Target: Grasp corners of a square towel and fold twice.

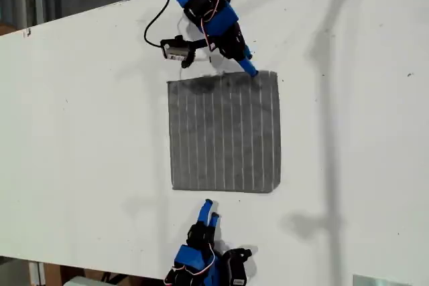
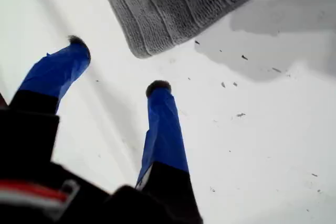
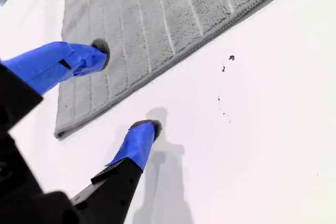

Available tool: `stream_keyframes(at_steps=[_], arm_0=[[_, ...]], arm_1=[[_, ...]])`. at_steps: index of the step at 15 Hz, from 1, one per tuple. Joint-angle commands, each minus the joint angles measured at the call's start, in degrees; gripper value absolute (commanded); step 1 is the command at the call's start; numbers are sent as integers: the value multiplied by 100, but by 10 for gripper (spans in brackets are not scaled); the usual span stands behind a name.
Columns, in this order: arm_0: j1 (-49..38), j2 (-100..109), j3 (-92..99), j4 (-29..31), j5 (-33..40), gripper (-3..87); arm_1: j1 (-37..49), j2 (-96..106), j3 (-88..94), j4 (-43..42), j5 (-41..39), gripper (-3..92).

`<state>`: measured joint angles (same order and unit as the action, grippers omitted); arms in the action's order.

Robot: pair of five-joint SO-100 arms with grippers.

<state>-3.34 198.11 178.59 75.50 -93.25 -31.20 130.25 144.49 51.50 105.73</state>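
My second end effector (image 3: pixel 125 86), jaws apart, straddles the towel's (image 1: pixel 224 132) upper edge near the exterior view's upper-right corner (image 1: pixel 275 74). My first end effector (image 2: pixel 118 64), also apart, lies short of the lower edge.

No legible text, seemingly.

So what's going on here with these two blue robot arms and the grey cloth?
The striped grey towel lies flat and unfolded on the white table, waiting to be folded. My first gripper, at the exterior view's top, hangs open near one corner. My second gripper, at that view's bottom, is open by the opposite edge. Neither holds the towel yet.
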Motion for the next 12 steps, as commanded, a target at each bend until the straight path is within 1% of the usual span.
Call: stream_keyframes(at_steps=[1,3,5,6,8,9,12], arm_0=[[18,-26,35,-105,-62,262],[9,-26,35,-105,-53,262],[26,-26,35,-105,-53,263],[26,-18,35,-105,-26,264],[26,-9,35,-105,-26,264],[35,-9,35,-105,-26,264],[35,0,35,-105,9,264]], arm_1=[[-624,-580,26,-580,686,272],[-853,-2250,-870,-1143,686,274],[-800,-3041,-870,-2048,598,274],[-677,-3542,-1160,-2329,325,275],[-378,-4175,-2039,-1916,-220,281],[-255,-4175,-2118,-1837,-387,282],[9,-3990,-2057,-1503,-580,282]])
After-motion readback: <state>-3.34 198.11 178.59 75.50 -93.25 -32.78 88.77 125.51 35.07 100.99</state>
